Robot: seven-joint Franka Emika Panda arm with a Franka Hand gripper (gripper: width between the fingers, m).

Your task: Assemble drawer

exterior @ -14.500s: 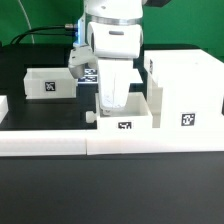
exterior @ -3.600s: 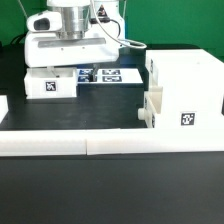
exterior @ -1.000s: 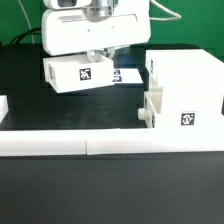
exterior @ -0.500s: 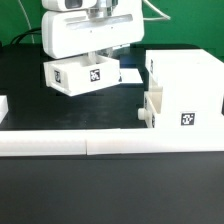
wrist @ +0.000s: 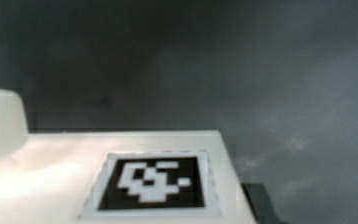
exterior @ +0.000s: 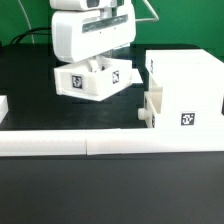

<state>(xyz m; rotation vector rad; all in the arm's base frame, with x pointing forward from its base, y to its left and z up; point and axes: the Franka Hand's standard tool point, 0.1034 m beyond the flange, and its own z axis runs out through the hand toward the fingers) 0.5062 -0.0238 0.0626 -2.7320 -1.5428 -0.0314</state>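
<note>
My gripper (exterior: 96,64) is shut on a small white open-top tray (exterior: 92,80) and holds it tilted above the black table, left of the tall white housing (exterior: 187,80). The tray's tag faces the exterior camera. The fingertips are hidden by the tray. A second small tray (exterior: 151,108) sits in the housing's lower left side, its knob pointing to the exterior view's left. In the wrist view the held tray's white face (wrist: 87,160) and its tag (wrist: 153,184) fill the near part, with dark table beyond.
A long low white border wall (exterior: 70,143) runs along the front of the table. A small white piece (exterior: 3,104) lies at the exterior view's left edge. A green backdrop and cables stand behind the arm.
The gripper has carried the lifted tray toward the exterior view's right and slightly down, closer to the housing. The housing and the tray in it have not moved.
</note>
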